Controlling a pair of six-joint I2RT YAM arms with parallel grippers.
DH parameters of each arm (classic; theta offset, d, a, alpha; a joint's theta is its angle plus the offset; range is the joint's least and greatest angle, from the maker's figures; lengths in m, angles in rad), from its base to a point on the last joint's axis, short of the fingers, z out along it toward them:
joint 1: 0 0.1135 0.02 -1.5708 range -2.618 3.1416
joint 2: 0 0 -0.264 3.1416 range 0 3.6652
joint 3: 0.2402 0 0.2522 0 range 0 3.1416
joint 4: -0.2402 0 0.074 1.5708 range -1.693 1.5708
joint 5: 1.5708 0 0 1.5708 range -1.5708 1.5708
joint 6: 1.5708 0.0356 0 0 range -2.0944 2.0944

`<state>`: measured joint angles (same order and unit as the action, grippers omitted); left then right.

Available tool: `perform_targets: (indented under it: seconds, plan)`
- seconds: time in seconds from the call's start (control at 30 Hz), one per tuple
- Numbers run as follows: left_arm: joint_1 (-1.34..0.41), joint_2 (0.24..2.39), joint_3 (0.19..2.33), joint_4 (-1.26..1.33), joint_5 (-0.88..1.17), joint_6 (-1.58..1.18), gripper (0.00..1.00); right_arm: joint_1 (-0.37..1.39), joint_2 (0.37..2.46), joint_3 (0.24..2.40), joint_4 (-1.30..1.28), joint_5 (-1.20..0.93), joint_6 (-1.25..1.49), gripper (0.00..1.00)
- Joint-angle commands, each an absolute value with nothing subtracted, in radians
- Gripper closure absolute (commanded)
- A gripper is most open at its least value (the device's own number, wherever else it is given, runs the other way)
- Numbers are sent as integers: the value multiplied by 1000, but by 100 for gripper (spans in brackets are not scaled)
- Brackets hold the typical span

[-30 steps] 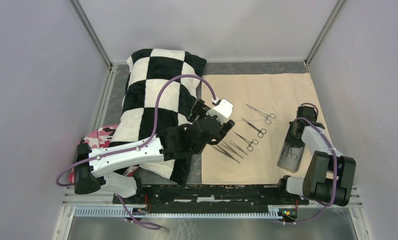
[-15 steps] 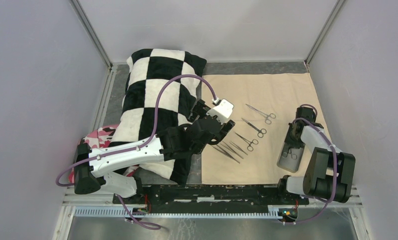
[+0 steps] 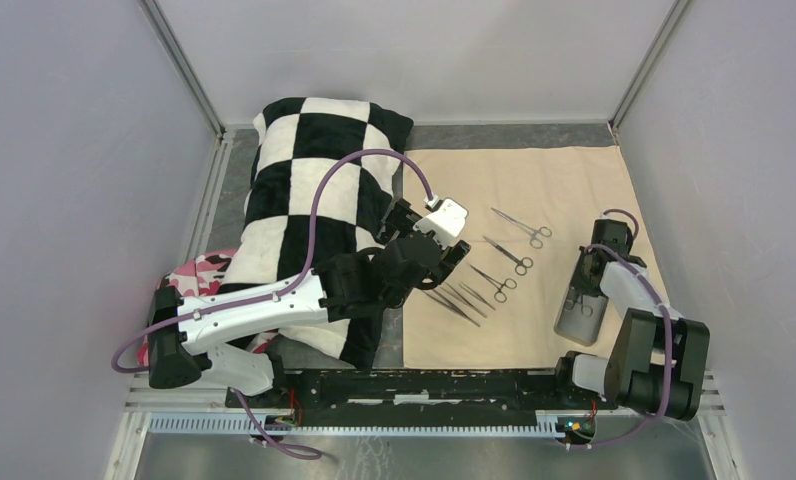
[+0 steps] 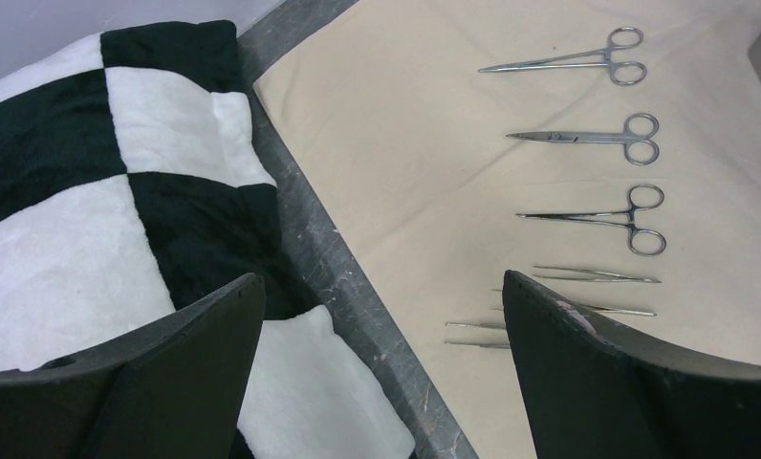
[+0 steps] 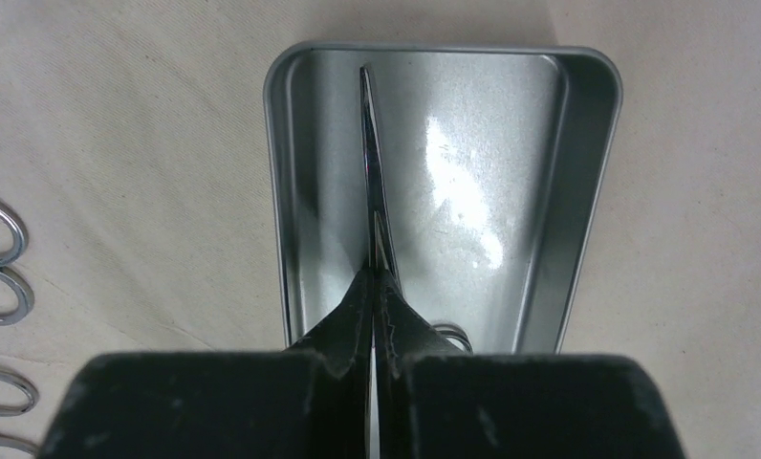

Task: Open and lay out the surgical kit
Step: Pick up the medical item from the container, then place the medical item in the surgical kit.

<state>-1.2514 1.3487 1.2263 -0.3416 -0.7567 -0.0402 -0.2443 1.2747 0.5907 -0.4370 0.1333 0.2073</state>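
Two pincers: left pincer (image 4: 381, 279) spread near tweezers (image 4: 597, 275); right pincer (image 5: 372, 287) downturned, tight on forceps (image 5: 370, 163).

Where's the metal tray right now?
The metal tray sits on the beige cloth at the right of the top view, right of the laid-out forceps, under the right claw, shut on an instrument inside it.

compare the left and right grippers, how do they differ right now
The left gripper stands wide open and holds nothing; the right gripper is shut on thin forceps. The left gripper hangs over the beige cloth; the right gripper reaches into the metal tray. Both have black fingers.
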Motion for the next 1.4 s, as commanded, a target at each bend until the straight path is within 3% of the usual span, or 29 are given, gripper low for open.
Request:
perform_targets:
  seconds: [0.0, 0.4, 0.67, 0.8, 1.03, 1.17, 1.37]
  plan:
    - [-1248, 1335, 1233, -309, -762, -9, 0, -249, 1209, 567, -478, 171, 222, 100]
    - [-1253, 1333, 1235, -310, -764, -8, 0, -249, 1046, 548, -476, 156, 214, 100]
    - [-1254, 1333, 1235, -311, -764, -8, 0, -243, 896, 595, -409, 67, 70, 100]
    - [-1254, 1334, 1235, -313, -764, -9, 0, -180, 895, 661, -367, 124, -56, 100]
    - [-1260, 1330, 1236, -313, -765, -9, 0, -6, 1159, 864, -270, 175, -320, 100]
    - [-1260, 1331, 1235, -311, -768, -7, 0, -5, 1389, 1021, -294, 31, -523, 100]
    - [-1250, 1338, 1234, -312, -765, -6, 0, -5, 1666, 1185, -332, 83, -738, 100]
